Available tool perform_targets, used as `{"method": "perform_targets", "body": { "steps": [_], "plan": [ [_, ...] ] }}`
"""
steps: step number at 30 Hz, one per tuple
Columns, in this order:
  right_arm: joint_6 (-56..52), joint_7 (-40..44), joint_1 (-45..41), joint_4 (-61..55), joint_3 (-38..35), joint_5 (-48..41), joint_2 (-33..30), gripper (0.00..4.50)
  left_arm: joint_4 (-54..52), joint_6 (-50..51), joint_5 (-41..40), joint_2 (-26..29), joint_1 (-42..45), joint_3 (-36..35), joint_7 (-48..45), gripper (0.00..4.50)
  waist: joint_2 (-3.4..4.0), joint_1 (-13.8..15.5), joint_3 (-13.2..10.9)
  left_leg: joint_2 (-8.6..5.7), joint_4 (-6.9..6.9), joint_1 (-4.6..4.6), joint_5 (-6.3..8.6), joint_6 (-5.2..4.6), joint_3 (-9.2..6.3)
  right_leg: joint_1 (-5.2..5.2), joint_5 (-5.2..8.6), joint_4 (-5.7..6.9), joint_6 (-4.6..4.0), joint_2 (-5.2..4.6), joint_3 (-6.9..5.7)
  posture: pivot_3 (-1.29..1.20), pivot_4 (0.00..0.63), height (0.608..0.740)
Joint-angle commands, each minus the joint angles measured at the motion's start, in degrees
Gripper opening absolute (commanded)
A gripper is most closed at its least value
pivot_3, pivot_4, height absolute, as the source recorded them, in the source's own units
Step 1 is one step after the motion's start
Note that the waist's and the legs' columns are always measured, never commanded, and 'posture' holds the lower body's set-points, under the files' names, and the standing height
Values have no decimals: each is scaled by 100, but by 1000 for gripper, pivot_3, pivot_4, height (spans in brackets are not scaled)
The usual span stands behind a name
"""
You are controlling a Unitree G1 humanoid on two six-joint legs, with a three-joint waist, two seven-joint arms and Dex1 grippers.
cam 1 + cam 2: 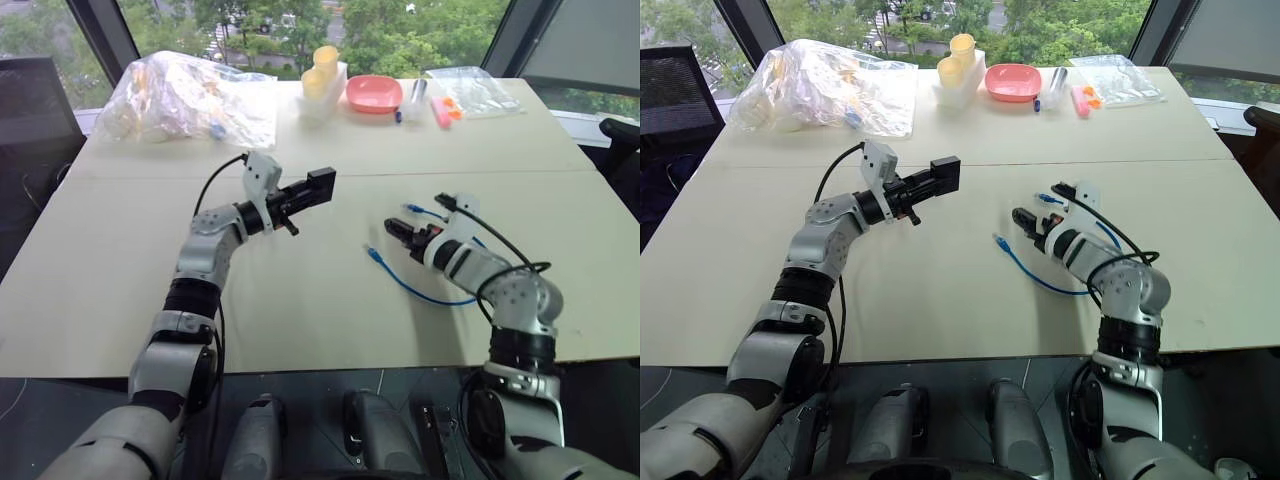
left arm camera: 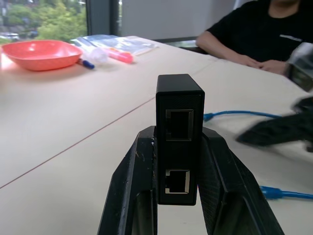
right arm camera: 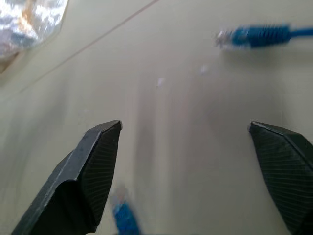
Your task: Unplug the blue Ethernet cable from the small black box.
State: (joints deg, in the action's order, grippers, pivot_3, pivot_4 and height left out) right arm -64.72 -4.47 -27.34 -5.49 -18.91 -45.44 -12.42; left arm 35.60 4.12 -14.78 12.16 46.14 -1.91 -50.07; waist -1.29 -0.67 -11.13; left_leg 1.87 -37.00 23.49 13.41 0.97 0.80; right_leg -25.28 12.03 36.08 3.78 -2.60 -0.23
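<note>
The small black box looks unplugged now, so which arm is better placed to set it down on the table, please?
Left. The left claw is shut on the small black box, both ports empty, above the table. The right claw is open over the blue Ethernet cable.

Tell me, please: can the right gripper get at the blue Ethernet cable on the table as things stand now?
Probably yes. The right gripper is open just above the table, and the blue Ethernet cable lies loose right beside it, unplugged. Nothing stands between them.

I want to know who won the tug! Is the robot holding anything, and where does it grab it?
The left hand holds the black box by its lower sides. The right hand is open and empty; the blue cable lies on the table.
</note>
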Motion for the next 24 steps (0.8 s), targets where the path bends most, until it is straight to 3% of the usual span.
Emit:
{"method": "perform_targets", "body": {
  "steps": [1,5,7,9,16,24],
  "plan": [
    [-254,190,194,-605,140,-289,125,4247,356,-539,152,-277,213,25,282,525,0,-3,0,-1,-1,0,0,0,2,0,0,0,0,-1,0,0,150,740],
    [-114,151,219,-642,39,-241,325,4247,1080,-978,251,-572,353,-9,490,525,0,-17,0,-1,-7,0,0,-1,4,0,-2,-1,1,0,0,0,150,740],
    [-20,164,217,-635,36,-192,382,4297,1400,-1183,317,-643,419,-2,556,1567,0,-18,0,-1,-8,-1,0,-1,4,0,-2,-1,1,1,0,0,150,740],
    [59,210,243,-657,45,-168,386,4297,1569,-1311,363,-654,443,16,527,2267,0,-22,0,-1,-7,0,1,-1,5,-1,-2,-1,1,1,0,0,150,740],
    [219,322,361,-689,119,-62,346,4297,1120,-988,231,-518,227,60,125,4034,0,-11,0,-1,-5,2,5,-8,5,-1,-1,-4,5,1,0,0,150,740],
    [320,932,594,-972,380,36,-130,4297,-1844,1277,-598,354,-462,-338,377,4034,1,-43,-1,3,-4,0,5,-8,5,-2,-1,-1,3,2,3,0,150,740]
  ]
}}
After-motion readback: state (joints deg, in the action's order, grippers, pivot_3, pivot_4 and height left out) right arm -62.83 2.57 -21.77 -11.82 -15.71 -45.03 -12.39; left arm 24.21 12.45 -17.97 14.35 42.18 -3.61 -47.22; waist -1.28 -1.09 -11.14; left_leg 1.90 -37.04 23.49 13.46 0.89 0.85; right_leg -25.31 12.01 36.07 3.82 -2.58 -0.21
